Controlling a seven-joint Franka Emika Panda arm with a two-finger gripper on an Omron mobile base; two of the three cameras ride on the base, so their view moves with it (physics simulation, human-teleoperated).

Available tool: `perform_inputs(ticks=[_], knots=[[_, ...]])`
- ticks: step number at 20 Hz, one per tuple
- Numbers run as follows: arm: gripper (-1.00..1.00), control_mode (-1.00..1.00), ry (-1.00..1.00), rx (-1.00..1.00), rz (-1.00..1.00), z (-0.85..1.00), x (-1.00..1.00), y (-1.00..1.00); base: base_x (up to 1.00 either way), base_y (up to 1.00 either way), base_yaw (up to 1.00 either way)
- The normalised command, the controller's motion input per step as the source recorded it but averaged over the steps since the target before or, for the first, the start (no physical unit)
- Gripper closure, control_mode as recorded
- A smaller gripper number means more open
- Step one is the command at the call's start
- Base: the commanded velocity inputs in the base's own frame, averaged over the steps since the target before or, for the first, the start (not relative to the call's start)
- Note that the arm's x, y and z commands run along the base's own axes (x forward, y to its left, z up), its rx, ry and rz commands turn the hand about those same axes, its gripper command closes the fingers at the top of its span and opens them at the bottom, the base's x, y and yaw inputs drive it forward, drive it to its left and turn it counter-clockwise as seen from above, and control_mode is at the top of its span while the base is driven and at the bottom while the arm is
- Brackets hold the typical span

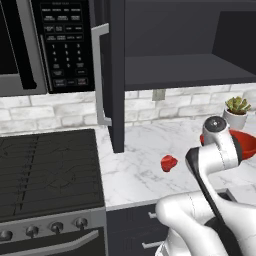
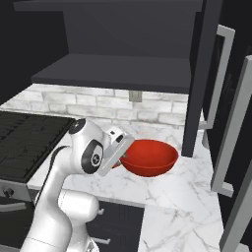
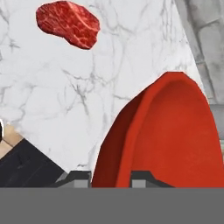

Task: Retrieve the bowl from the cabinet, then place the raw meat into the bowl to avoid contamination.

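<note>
Carrying the bowl (image 1: 245,142) out of the cabinet (image 1: 175,70): retrieval looks done, set-down on the counter (image 1: 140,165) is the step in hand, then release and go for the raw meat (image 1: 169,163). Left base view: bowl sits mostly hidden behind the wrist, meat on the marble off to the gripper's side, well apart, cabinet door open above. Right base view: gripper (image 2: 122,156) clamps the near rim of the bowl (image 2: 150,157), bowl roughly level just over the marble; contact with the counter can't be confirmed. Hand view: fingertips (image 3: 78,178) narrowly spaced, pinching the rim of the bowl (image 3: 175,140) between them; meat (image 3: 68,24) ahead of the tool, clear of the bowl. Next move needs a flat set-down.
</note>
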Motion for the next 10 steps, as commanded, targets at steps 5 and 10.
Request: perform_inputs(ticks=[5, 10], knots=[[1.00, -1.00, 0.07, 0.01, 0.00, -0.62, 0.37, -0.35, 0.00, 0.00, 0.00], [1.00, -1.00, 0.00, 0.00, 0.00, -0.48, 0.39, -0.25, 0.00, 0.00, 0.00]])
